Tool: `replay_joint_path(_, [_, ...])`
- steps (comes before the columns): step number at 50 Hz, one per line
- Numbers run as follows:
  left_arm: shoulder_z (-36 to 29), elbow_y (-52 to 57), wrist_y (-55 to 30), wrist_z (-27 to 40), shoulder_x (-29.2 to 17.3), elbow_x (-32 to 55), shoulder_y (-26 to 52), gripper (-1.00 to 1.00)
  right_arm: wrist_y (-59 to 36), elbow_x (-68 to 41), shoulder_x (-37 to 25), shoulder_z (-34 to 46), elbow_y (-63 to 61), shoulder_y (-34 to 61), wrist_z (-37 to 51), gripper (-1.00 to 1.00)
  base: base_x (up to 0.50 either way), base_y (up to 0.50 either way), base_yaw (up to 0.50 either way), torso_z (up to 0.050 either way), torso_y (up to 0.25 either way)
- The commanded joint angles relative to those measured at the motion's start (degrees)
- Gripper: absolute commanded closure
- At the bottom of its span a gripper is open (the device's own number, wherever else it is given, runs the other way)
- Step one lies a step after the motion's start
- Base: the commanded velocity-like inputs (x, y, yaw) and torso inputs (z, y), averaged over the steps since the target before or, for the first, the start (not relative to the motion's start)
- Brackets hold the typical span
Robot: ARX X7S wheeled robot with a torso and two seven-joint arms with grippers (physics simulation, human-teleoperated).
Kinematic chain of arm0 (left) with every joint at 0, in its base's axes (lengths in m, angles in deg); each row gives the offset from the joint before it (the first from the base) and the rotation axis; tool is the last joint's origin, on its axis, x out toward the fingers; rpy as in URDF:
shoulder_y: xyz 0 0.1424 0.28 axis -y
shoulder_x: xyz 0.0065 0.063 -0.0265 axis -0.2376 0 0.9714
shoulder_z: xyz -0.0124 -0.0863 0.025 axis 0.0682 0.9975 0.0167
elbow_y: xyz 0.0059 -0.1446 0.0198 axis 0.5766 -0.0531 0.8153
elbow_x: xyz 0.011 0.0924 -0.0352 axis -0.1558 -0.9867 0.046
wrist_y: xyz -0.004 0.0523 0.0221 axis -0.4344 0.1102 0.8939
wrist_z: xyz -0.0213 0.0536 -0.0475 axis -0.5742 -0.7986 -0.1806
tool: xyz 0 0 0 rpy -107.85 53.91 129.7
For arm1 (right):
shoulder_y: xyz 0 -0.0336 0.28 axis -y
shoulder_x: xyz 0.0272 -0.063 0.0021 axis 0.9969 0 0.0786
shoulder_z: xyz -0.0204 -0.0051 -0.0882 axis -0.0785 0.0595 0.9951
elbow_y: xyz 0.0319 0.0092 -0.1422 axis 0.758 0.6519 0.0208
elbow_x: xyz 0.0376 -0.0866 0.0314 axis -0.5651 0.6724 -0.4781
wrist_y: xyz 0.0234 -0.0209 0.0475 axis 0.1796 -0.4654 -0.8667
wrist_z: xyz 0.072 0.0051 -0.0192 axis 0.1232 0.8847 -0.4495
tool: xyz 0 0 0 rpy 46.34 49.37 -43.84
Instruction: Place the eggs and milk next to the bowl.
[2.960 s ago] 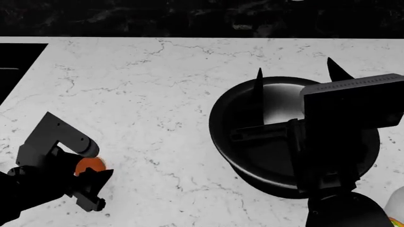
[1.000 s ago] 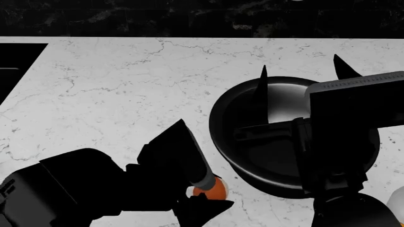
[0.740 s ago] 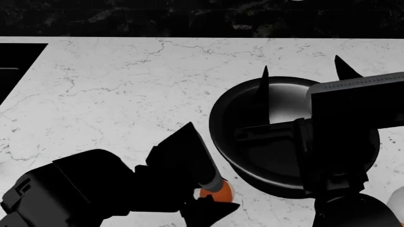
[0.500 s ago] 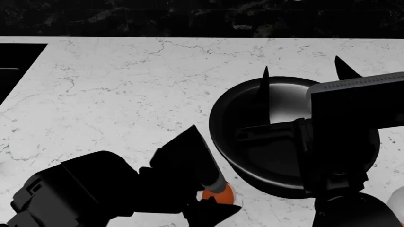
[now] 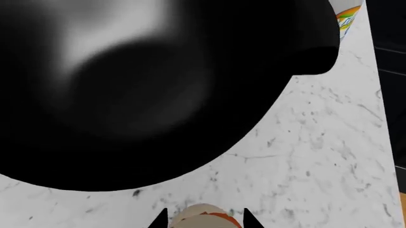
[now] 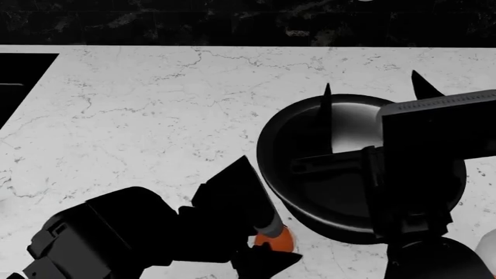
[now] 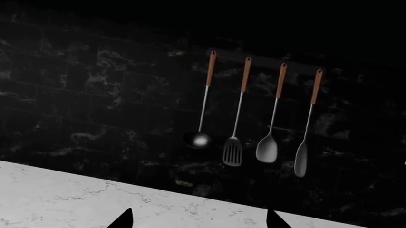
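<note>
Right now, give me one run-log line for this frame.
left gripper: shut on egg, beside bowl | right gripper: open, above bowl | milk: by the bowl's right

Egg (image 6: 276, 239) just left of bowl (image 6: 291, 145)

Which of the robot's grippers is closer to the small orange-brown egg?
Left. The left gripper is closed around the small orange-brown egg just beside the big black bowl; the right gripper hangs above the bowl's far side, empty.
</note>
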Motion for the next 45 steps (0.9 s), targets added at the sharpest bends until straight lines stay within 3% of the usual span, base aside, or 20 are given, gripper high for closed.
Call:
replay_joint_path(1, [-0.6, -4.0, 1.6, 0.2, 2.9, 0.2, 0.3, 1.00, -0.3, 0.2, 0.5, -2.0, -0.5, -0.2, -1.3, -1.00, 0.00, 0.00, 0.00, 0.000, 0.000])
replay_joint_path(4, [-1.1, -3.3, 1.2, 0.5, 2.6, 0.4, 0.4, 1.00, 0.0, 0.2, 0.6, -1.9, -0.3, -0.2, -1.4, -1.00, 0.00, 0.00, 0.00, 0.000, 0.000])
replay_joint_path(5, [-1.3, -3.2, 1.2, 0.7, 2.5, 0.4, 0.5, -1.00, 0.0, 0.2, 0.6, -1.8, -0.3, -0.3, -1.4, -1.00, 0.00, 0.00, 0.00, 0.000, 0.000])
replay_joint_path(26, [-2.5, -2.6, 1.6, 1.9, 1.5, 2.1, 1.3, -1.00, 0.2, -0.1, 0.3, -1.9, -0.5, -0.6, -1.1, -1.00, 0.00, 0.00, 0.00, 0.000, 0.000])
replay_joint_path(45, [-0.5, 10.4, -4.7, 4.8, -7.5, 5.6, 1.2, -1.00, -0.3, -0.5, 0.2, -1.9, -1.5, -0.7, -0.5, -1.00, 0.00, 0.00, 0.00, 0.000, 0.000])
